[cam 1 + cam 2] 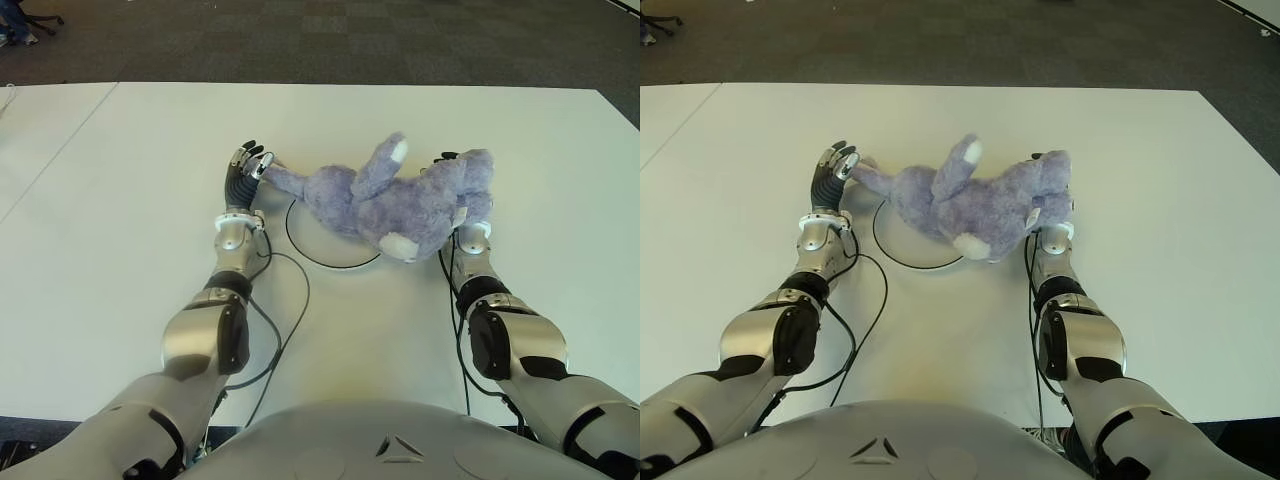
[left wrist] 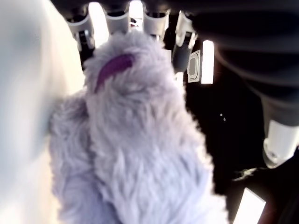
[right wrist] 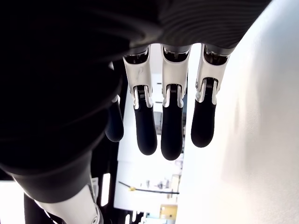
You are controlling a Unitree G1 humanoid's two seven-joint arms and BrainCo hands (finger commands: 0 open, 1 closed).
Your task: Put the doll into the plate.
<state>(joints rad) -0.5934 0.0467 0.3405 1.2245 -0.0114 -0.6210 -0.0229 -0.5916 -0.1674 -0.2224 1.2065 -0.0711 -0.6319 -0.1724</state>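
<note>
Now doll (image 1: 385, 205) over plate (image 1: 305, 250), left hand (image 1: 243, 173) gripping

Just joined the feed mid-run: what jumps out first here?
A purple plush doll sprawls across the white table, its body over the right side of a thin dark-rimmed plate. The left hand grips its ears at the plate's left; the right hand shows behind the doll's other end, fingers extended.

Office (carpet tiles (image 1: 400, 40), white table (image 1: 120, 200))
</note>
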